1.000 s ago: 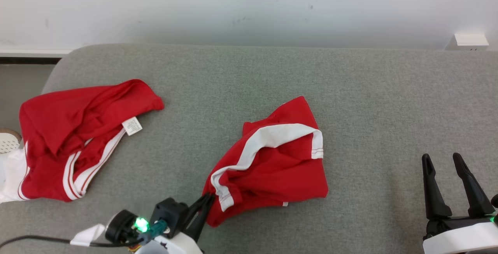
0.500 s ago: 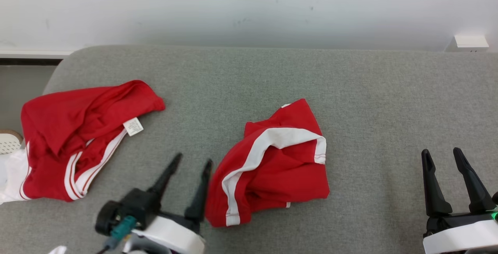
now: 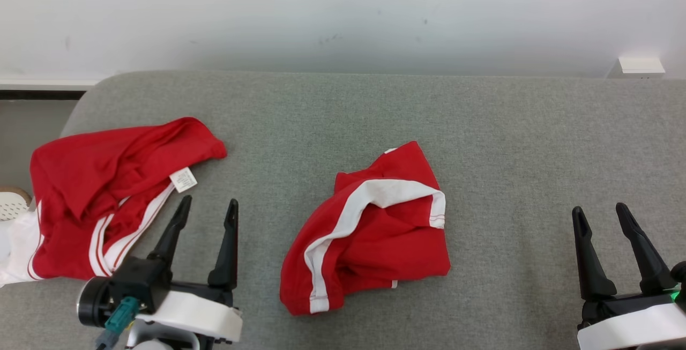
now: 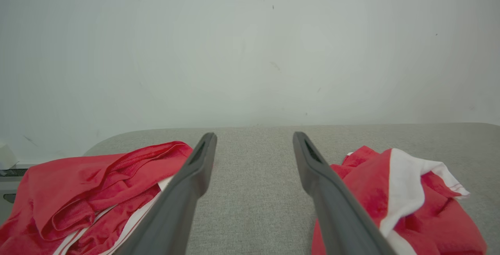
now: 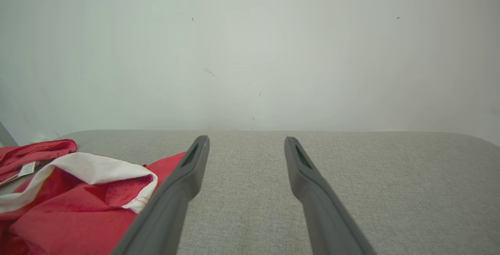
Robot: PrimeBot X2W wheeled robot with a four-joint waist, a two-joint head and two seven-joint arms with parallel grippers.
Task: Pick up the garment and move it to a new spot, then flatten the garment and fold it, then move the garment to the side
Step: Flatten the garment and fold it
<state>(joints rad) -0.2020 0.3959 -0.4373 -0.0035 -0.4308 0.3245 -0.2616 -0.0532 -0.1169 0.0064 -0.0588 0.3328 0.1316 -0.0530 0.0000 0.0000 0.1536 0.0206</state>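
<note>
Lying crumpled on grey cushion (image 3: 509,135), red garment (image 3: 370,237), left fingers (image 3: 227,243) parted nearby

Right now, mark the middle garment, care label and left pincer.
middle garment (image 3: 386,243): head view, red cloth below white band.
care label (image 3: 184,179): head view, its centre.
left pincer (image 3: 209,200): head view, between fingertips.

Plain indoor room, type unclear: grey fabric pad (image 3: 343,114) mid-frame, scuffed white wall (image 3: 343,12) along top, white box (image 3: 640,65) upper right.
</note>
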